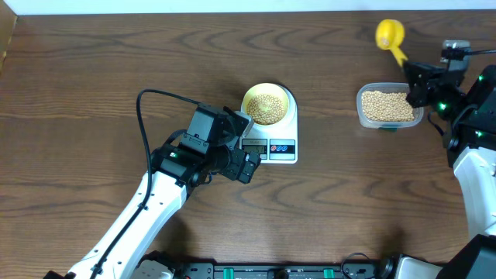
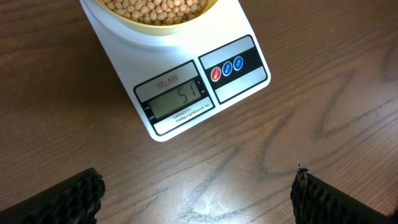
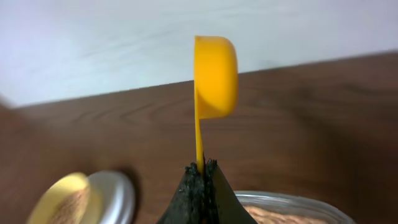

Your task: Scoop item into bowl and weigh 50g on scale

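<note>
1. Pads (image 2: 62, 196) of your left claw (image 2: 199, 202) sit at the bottom corners of the left wrist view, wide apart and holding nothing. Just ahead, the scale (image 2: 180, 87) rests on the worktop (image 2: 298, 143); its display (image 2: 179, 99) seems to read 51.
2. From overhead, the bowl (image 1: 246, 99) of beans (image 1: 266, 107) stands on the scale's platform, with your left claw just beside the display end. Your right claw (image 1: 411, 77) is well apart to the right, near the tub (image 1: 360, 101).
3. In the right wrist view, the jaws are clamped together on the handle of the scoop (image 3: 214, 78), whose long axis points straight away from the claw. The bowl lies to its left, so any trimming probably falls to this arm.
</note>
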